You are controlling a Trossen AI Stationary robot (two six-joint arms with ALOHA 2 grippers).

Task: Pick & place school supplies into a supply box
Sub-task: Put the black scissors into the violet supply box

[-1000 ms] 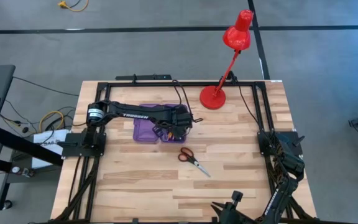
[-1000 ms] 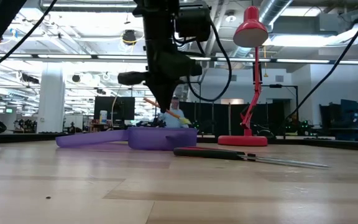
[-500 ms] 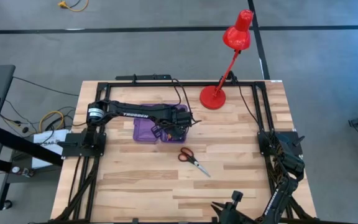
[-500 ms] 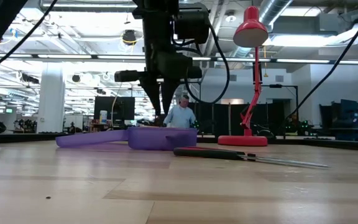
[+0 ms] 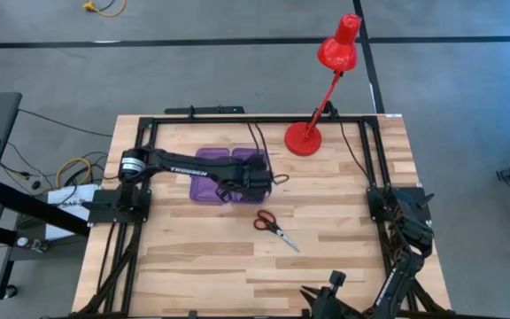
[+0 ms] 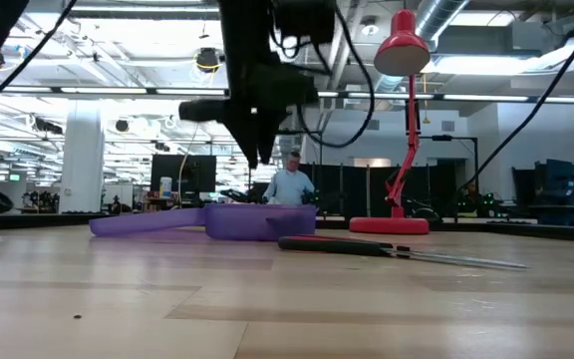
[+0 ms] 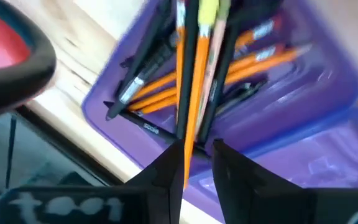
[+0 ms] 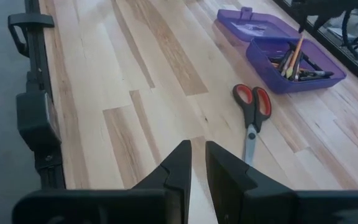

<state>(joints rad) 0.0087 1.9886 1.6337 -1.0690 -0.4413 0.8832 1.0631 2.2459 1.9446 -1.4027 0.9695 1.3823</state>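
The purple supply box (image 5: 209, 188) lies open on the table, and its right half (image 8: 303, 73) holds several orange pencils and dark pens (image 7: 253, 62). My left gripper (image 5: 255, 180) hangs above that half, fingers pointing down (image 6: 255, 158), slightly open and holding nothing. The red-handled scissors (image 5: 275, 229) lie flat on the table, near and right of the box. My right gripper (image 8: 197, 155) waits at the table's near right corner, fingers nearly together and holding nothing. My left gripper has nothing between its two fingers, coming from above. An orange pencil and a dark pen are below the fingers in the box. In the right wrist view they stand tilted (image 8: 296, 55), with their lower ends inside the box's right half.
A red desk lamp stands on its round base (image 5: 305, 139) at the far edge, right of the box, with its head (image 6: 407, 55) high. A black frame rail (image 5: 255, 119) borders the table. Bare wood lies near the scissors (image 8: 252, 115) and across the near half.
My left gripper has risen above the box's right half and shifted slightly toward the near edge. A second ago a pencil slanted below its fingers in the low view; half a second ago the fingers reached down near the box's rim. The scissors and box have stayed put.
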